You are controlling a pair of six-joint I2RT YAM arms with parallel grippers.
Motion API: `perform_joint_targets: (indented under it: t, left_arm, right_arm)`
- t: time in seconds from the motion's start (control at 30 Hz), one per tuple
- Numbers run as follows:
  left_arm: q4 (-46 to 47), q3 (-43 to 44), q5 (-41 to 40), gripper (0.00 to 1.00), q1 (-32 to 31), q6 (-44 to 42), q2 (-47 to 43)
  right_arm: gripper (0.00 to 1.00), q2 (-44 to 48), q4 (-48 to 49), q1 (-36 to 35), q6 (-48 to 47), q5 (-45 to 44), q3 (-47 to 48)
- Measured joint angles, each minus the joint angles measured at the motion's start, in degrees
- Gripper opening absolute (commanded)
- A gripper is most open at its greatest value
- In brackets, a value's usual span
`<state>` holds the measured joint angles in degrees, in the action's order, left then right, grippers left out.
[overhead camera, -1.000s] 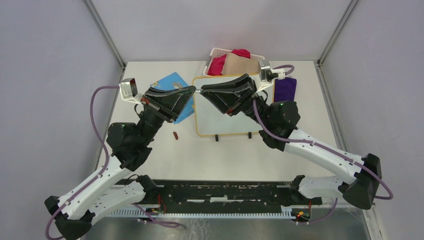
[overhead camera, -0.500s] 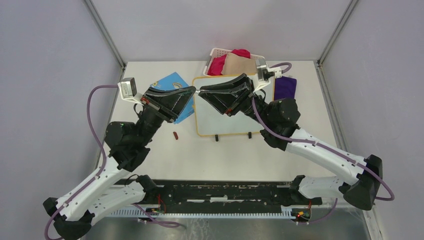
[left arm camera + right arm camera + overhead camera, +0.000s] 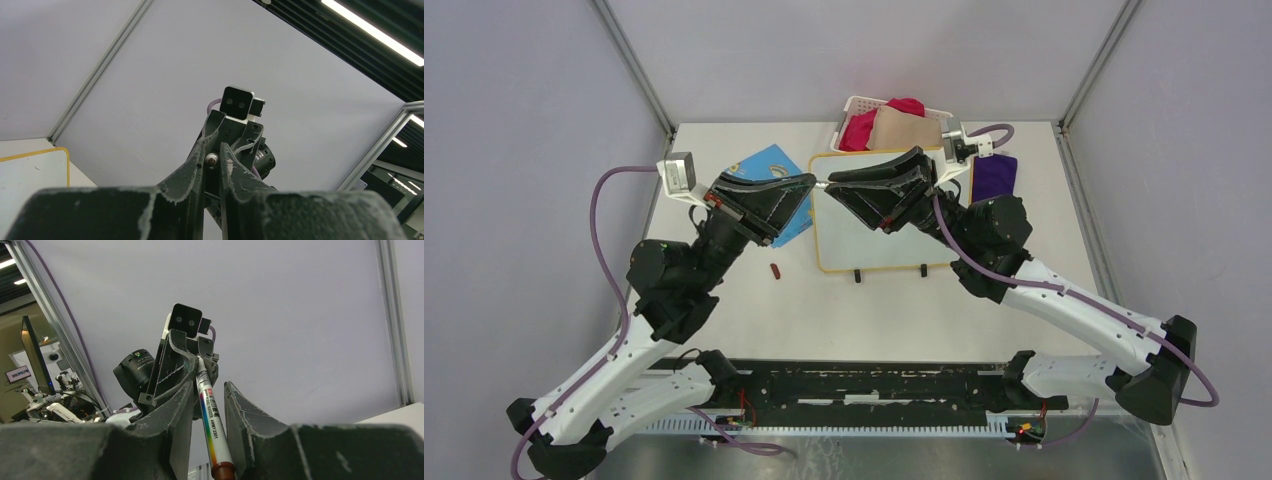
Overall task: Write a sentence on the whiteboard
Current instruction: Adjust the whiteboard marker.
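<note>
1. Where the desk [image 3: 874, 320] meets the back wall, a white basket [image 3: 844, 120] holds red cloths [image 3: 861, 130] and a tan cloth [image 3: 902, 128], heaped above its rim.
2. The whiteboard [image 3: 864, 245] sits at mid-desk just in front of the basket. It is yellow-framed, with black feet at its near edge. A blue card [image 3: 764, 165] lies just left of it and a purple cloth [image 3: 994, 180] just right. A small dark-red cap [image 3: 774, 270] lies on the desk near its near-left corner.
3. Both arms reach forward with raised elbows and lean toward each other. The left pincer [image 3: 807, 181] and the right pincer [image 3: 832, 184] meet tip to tip above the board's far-left corner.
4. The left pincer is closed on one end of a marker [image 3: 212, 430], which bridges the two.
5. The right pincer's jaws stand parted on either side of the marker barrel. Whether they press on it cannot be told.
6. The marker barrel is white with a rainbow stripe and a dark-red end. The print includes "2301"; the rest is too small to read.
</note>
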<state>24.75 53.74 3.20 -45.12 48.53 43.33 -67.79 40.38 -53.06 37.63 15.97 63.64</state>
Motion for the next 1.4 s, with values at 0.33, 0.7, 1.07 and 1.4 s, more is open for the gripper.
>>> perform_joint_targets:
  t: [0.33, 0.7, 1.07, 1.4]
  left_arm:
    - [-0.72, 0.02, 0.5, 0.02, -0.02, -0.04, 0.04]
    - [-0.7, 0.02, 0.63, 0.05, -0.04, 0.0, -0.07]
    - [-4.72, 0.17, -0.92, 0.86, -0.26, -2.01, -0.66]
    - [-25.2, 3.1, -12.37, 0.91, -0.26, -17.35, -9.46]
  right_arm:
    - [0.23, 0.0, -0.22, 0.13, 0.04, 0.59, 0.02]
    - [0.01, -0.09, 0.2, 0.2, 0.94, 2.27, 0.33]
    - [0.0, 0.81, -1.62, 0.24, -1.4, 2.51, 0.31]
    - [0.0, 14.84, -28.46, 0.22, -23.54, -20.04, 0.17]
